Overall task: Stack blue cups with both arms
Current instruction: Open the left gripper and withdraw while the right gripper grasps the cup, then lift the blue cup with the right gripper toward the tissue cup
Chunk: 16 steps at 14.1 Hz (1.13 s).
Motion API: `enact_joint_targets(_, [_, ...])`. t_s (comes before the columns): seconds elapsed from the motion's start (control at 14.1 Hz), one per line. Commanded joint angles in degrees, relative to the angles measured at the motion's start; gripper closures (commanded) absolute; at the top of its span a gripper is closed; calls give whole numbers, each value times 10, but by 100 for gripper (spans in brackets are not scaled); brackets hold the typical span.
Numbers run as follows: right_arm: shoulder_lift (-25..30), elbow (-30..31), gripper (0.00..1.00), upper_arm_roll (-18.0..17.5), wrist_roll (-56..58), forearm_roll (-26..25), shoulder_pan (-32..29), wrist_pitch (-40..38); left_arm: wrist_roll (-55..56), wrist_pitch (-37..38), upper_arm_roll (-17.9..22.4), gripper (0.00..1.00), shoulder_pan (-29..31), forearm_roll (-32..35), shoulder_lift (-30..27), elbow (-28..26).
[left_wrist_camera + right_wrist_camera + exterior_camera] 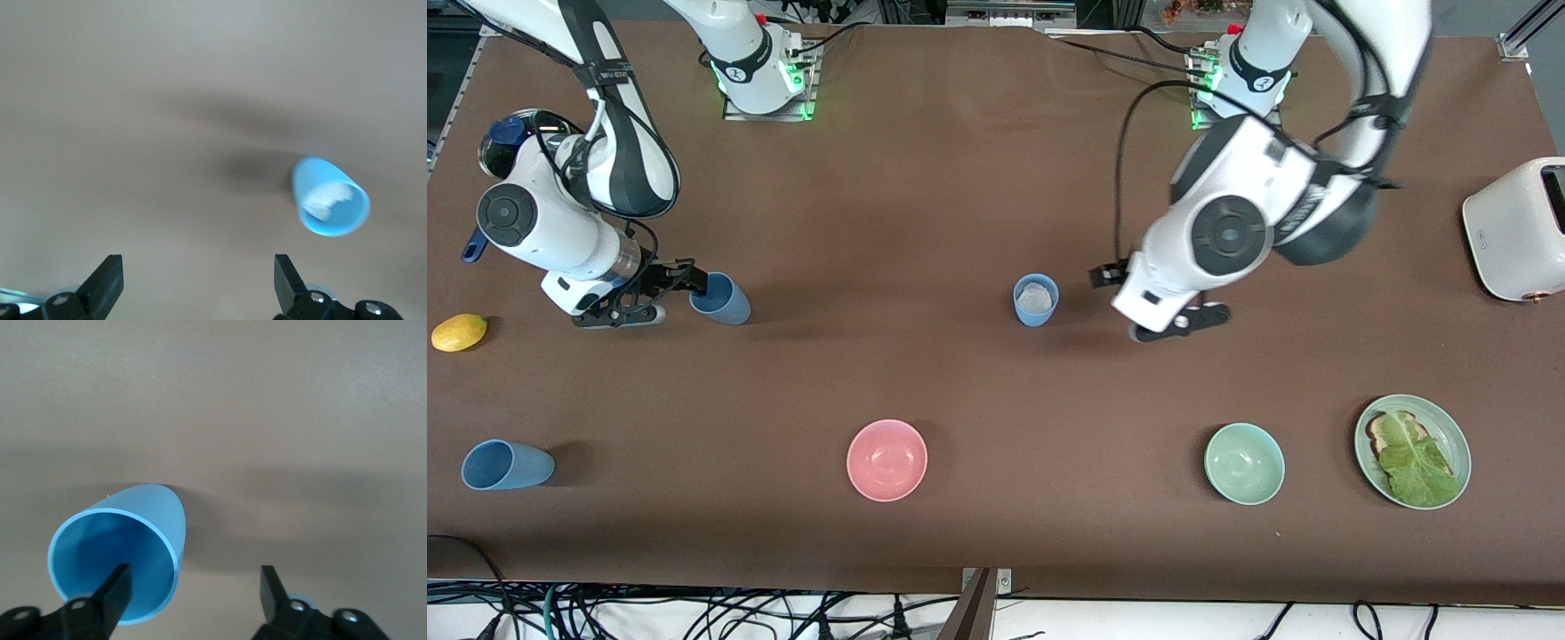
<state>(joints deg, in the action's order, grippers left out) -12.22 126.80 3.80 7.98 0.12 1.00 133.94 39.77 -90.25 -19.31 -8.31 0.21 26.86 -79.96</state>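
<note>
A brown table [960, 178] filled the front view, with the two arm bases along its top edge and loose cables hanging past its near edge. Three blue cups stood on it: the middle cup [1036, 300] upright at the table's centre with something pale inside, the second cup [722, 298] toward the right arm's end, and the third cup [505, 465] nearer the camera at that same end. The left gripper [1181, 322] hung just beside the middle cup, apart from it. The right gripper [663, 289] was at the second cup's rim. A pink bowl [887, 460], a green bowl [1244, 463], a plate [1449, 427] of toast and lettuce, a lemon [459, 332] and a white toaster [1516, 229] sat around them.

In the left wrist view, the left gripper [199, 283] showed its fingers spread wide with only bare table between them; the middle cup [330, 198] stood clear of both.

In the right wrist view, the right gripper [195, 597] was parted, one finger [115, 592] inside the second cup [120, 550] and the other outside its wall, not visibly pinching yet.

The step in hand looked like the right arm's pickup. It would go best with the wall seated squarely between the pads before closing, then a straight lift to keep the cup from tipping.
</note>
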Motion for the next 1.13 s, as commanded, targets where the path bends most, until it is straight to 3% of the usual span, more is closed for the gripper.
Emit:
enact_joint_targets(0.0, [8,19,25,0,12,1,-1,24,-95,25,-2,0,50,15,-29,14])
enact_joint_targets(0.35, [-3,17,76,-3,3,2,0,30,-201,64,1,0,103,16,-87,14])
enact_joint_targets(0.57, [-3,17,98,-6,0,7,1,29,-273,64,3,0,142,12,-109,15])
enact_joint_targets(0.71, [-3,17,100,-6,-7,8,2,29,-311,70,9,0,148,9,-124,10])
enact_joint_targets(0.99, [-1,-1,100,-15,-11,8,2,22,-314,62,122,0,81,-9,-153,2])
enact_joint_targets(1.06, [-1,-20,100,-20,-15,8,3,10,-314,38,136,0,81,-27,-175,-24])
